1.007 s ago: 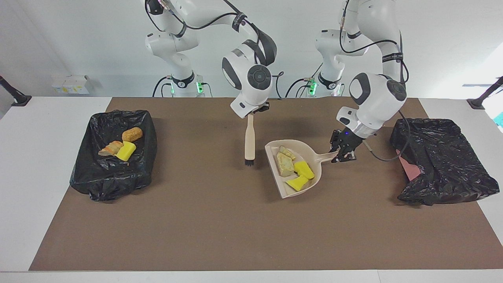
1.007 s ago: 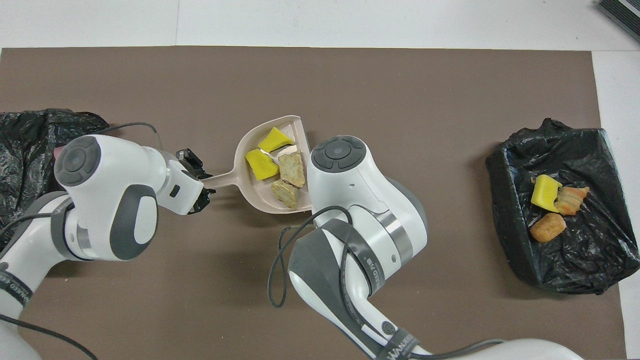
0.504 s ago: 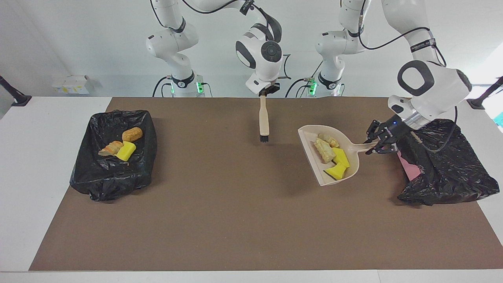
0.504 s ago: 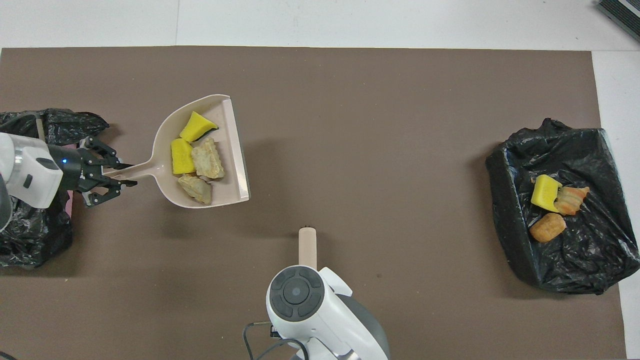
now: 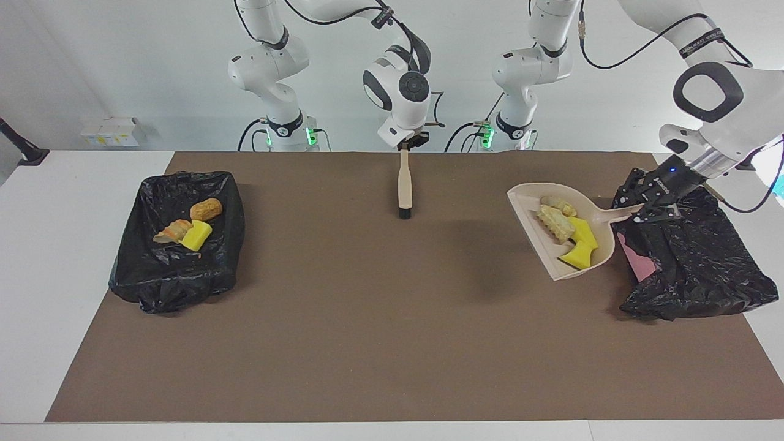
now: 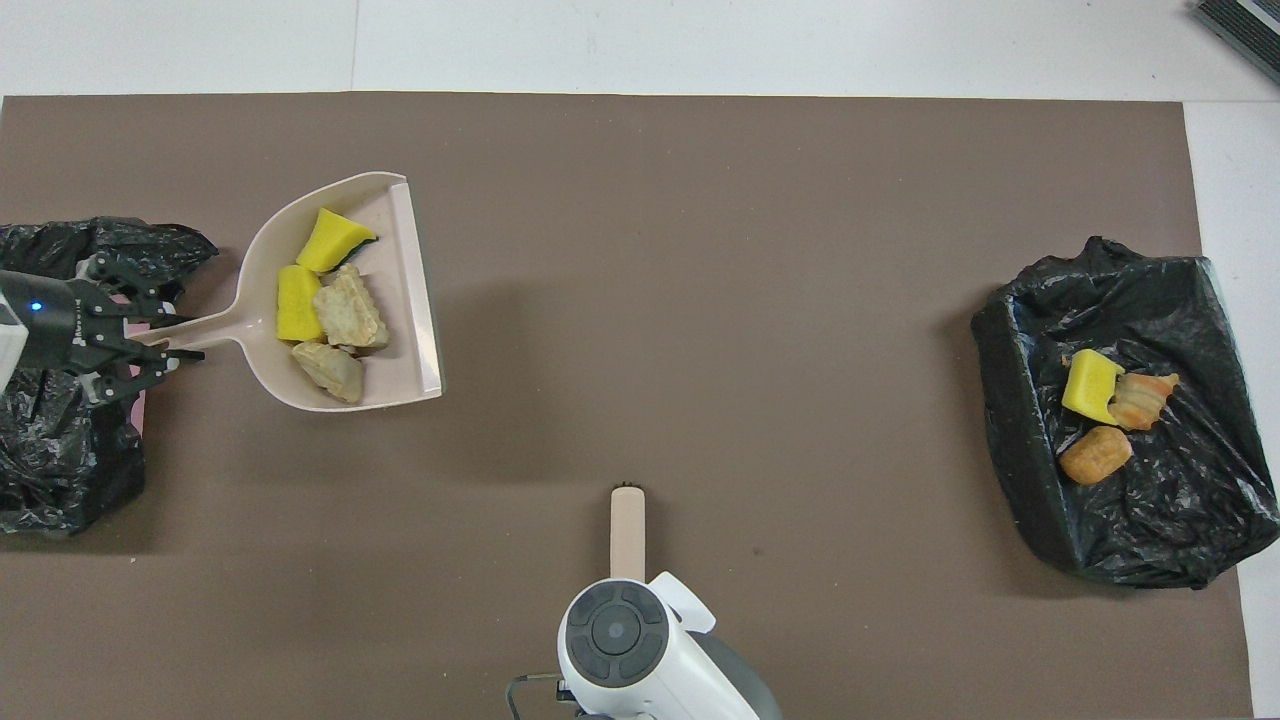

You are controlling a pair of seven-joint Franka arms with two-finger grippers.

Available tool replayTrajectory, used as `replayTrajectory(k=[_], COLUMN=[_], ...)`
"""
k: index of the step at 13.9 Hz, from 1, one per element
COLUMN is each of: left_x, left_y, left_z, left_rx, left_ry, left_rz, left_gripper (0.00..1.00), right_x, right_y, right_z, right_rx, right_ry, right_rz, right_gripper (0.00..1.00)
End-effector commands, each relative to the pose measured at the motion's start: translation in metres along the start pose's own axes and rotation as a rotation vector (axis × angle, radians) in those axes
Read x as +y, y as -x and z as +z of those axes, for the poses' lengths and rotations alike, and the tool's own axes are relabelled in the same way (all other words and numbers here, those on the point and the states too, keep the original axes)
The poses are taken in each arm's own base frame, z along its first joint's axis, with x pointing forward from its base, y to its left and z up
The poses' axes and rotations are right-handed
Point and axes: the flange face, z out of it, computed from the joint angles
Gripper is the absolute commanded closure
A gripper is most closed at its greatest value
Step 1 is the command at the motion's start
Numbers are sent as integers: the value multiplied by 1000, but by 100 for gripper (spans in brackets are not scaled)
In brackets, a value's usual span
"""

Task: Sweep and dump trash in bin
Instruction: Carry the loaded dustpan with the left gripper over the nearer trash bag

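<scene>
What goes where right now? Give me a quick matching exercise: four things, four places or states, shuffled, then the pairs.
Things:
1. dustpan
2. brush
3. orange-brown bread roll
4. left claw

Places or states:
A. lying in the black-lined bin at the right arm's end
B. hanging from the right claw, bristles down
C. shut on a handle, over the edge of the other black-lined bin
D. raised, carrying two yellow chunks and two tan pieces

Pairs: 1-D, 2-B, 3-A, 4-C
</scene>
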Motion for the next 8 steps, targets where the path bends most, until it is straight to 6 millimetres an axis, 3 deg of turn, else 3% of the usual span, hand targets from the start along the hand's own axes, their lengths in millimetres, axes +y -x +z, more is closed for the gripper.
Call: replayTrajectory(k=[1, 2, 3, 4, 5, 8], left_x=[-3, -3, -1, -1, 1, -8], left_y=[40, 61, 87, 103, 121, 168], left_z=[-20, -30, -40, -54, -62, -95], left_rx=[-72, -100, -131, -154, -176, -312], left_ry=[-7, -12, -10, -26, -30, -45], left_rz=[23, 5, -2, -3, -10, 27], left_gripper=[100, 100, 100, 100, 100, 100], right_x=[5, 5, 4, 5, 5, 1], right_y=[4, 4, 5, 4, 3, 2], right_z=[-5, -5, -5, -4, -4, -7], right_rx=[2, 1, 2, -1, -1, 4], right_ry=[-39, -40, -40, -39, -39, -46], right_rz=[6, 7, 5, 7, 7, 2], right_gripper=[100, 100, 90, 54, 30, 29])
